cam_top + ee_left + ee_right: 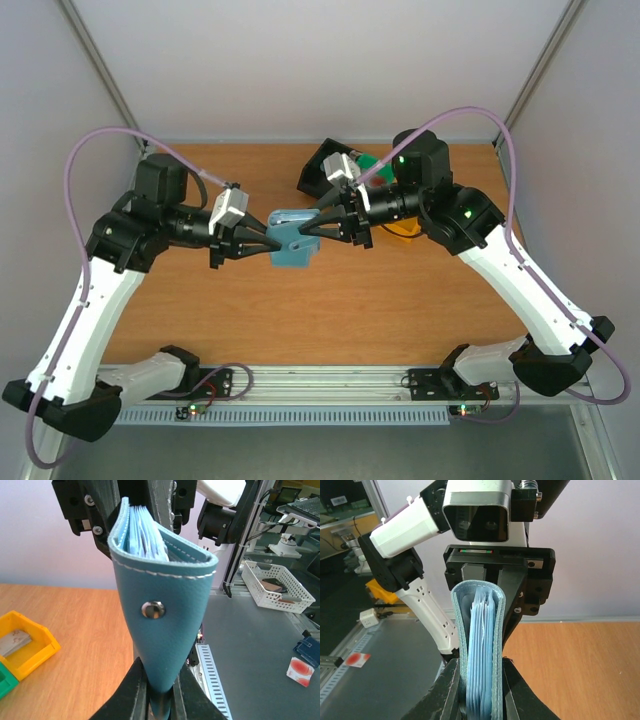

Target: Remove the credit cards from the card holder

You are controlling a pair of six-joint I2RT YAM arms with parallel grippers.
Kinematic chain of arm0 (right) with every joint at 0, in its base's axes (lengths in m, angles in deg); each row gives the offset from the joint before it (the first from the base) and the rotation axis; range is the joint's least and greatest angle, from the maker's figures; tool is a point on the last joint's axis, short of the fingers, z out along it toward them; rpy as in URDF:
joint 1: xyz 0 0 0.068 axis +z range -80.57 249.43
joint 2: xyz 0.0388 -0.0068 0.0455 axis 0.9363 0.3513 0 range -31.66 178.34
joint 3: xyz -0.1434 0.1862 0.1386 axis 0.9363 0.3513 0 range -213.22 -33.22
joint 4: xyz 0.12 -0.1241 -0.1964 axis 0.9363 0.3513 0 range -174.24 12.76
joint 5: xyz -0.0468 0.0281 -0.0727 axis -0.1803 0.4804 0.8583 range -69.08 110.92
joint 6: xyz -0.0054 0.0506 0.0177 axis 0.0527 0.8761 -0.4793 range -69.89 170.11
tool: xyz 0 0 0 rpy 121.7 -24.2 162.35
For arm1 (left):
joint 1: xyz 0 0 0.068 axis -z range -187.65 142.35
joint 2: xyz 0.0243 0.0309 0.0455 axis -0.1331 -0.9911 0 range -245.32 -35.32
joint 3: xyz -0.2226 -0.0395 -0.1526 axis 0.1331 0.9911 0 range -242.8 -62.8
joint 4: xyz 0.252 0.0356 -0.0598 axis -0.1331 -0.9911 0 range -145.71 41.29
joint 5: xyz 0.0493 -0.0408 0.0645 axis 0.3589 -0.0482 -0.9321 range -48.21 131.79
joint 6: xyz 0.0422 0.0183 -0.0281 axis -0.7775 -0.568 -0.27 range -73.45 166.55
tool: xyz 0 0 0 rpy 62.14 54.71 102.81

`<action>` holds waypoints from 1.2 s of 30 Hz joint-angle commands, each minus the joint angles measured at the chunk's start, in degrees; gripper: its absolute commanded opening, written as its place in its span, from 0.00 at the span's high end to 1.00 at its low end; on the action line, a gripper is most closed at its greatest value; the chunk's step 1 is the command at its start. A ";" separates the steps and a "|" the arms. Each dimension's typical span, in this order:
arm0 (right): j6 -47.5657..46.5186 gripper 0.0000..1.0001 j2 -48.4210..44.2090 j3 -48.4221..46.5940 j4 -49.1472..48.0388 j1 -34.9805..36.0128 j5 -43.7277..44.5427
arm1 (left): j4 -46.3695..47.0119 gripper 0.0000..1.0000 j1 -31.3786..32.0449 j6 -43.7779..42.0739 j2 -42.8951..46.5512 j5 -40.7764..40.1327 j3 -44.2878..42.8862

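The light blue card holder (pixel 292 242) hangs in the air above the wooden table (pixel 300 310), held from both sides. My left gripper (pixel 268 243) is shut on its left end. My right gripper (pixel 305 228) is shut on its right end. In the left wrist view the holder (pixel 167 630) rises from my left gripper (pixel 159 690), folded, with a metal snap (pixel 153 609) on its outer face. In the right wrist view the holder (pixel 479 645) stands edge-on in my right gripper (pixel 480 690), with pale blue inner pockets packed between the covers. No credit card shows apart from them.
A black bin (pixel 322 165), a green bin (pixel 366 162) and an orange bin (pixel 405 228) sit at the back of the table behind my right arm. The left wrist view shows the orange bin (pixel 25 642) and a white basket (pixel 277 585) beyond the table.
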 commanded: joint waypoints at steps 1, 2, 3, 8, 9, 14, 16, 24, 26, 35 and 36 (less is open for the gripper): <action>3.44 0.99 1.57 -1.17 -10.08 1.35 -0.50 | 14.30 0.87 2.90 9.29 1.76 1.54 4.24; 4.10 0.99 1.67 -0.98 -10.75 1.38 -0.22 | 16.69 0.83 3.04 12.45 2.44 1.34 5.36; 4.55 0.99 1.63 -0.84 -11.39 1.33 -0.06 | 18.86 0.83 3.16 14.13 3.06 1.04 6.37; 6.55 0.99 1.62 -0.47 -14.23 1.37 0.69 | 20.79 0.87 3.16 16.68 4.66 -1.21 8.56; 6.76 0.99 1.69 -0.50 -14.51 1.37 0.94 | 20.72 0.84 3.16 16.56 4.72 -1.65 8.72; 6.90 0.99 2.30 -0.27 -14.48 1.37 2.70 | 24.16 0.98 3.16 20.36 4.99 -2.03 9.46; 6.93 0.99 2.42 0.23 -14.41 1.37 3.43 | 26.54 1.00 3.16 22.80 5.42 -1.87 10.18; 6.14 0.49 0.77 3.31 -11.69 0.63 13.36 | 35.28 1.00 3.16 34.57 11.05 -14.48 16.70; 6.42 0.35 -0.90 4.68 -11.86 0.60 21.28 | 35.89 1.00 3.16 36.45 12.46 -20.39 17.48; 7.58 0.38 -6.54 11.37 -17.34 7.22 65.06 | 31.69 1.00 3.16 34.53 14.10 -43.98 18.69; 5.72 0.40 -5.71 11.08 -17.30 10.02 67.18 | 31.41 1.00 3.16 34.39 13.99 -45.37 18.76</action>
